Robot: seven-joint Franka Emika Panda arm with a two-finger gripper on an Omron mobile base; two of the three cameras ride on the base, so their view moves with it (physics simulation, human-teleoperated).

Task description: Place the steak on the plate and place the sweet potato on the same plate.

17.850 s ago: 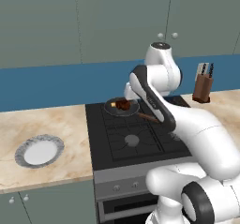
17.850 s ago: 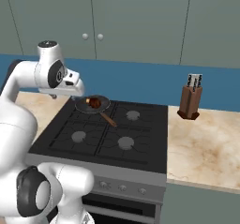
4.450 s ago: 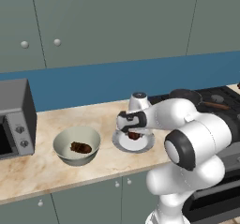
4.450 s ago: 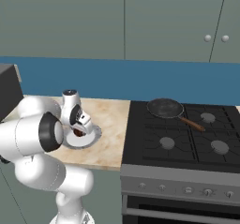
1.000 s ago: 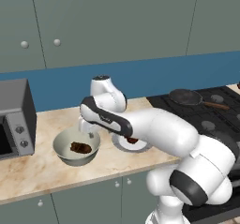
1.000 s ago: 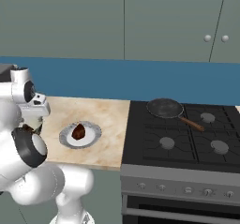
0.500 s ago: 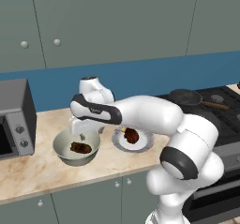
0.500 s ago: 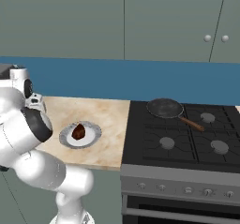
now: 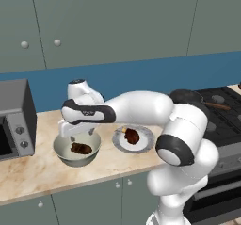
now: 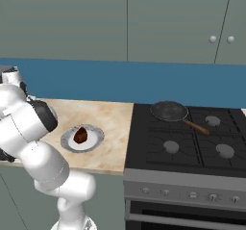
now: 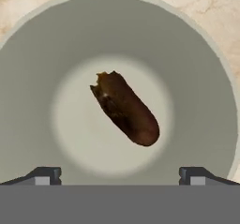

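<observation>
Sweet potato (image 11: 125, 108) lying in bowl (image 11: 206, 63) on desk, directly below wide-open hand (image 11: 120, 176), long axis slanting diagonally across the finger line; steak (image 9: 132, 135) already resting on plate (image 9: 147, 144) beside

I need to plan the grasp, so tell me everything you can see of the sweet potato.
The sweet potato is a small, dark brown, elongated lump with a rough, knobbly skin, one end ragged and the other rounded. It lies flat on the bottom of the pale grey-green bowl, near the middle, running diagonally in the hand view. Nothing but the bowl touches it. The gripper hangs above it, open, with a fingertip to either side.
</observation>
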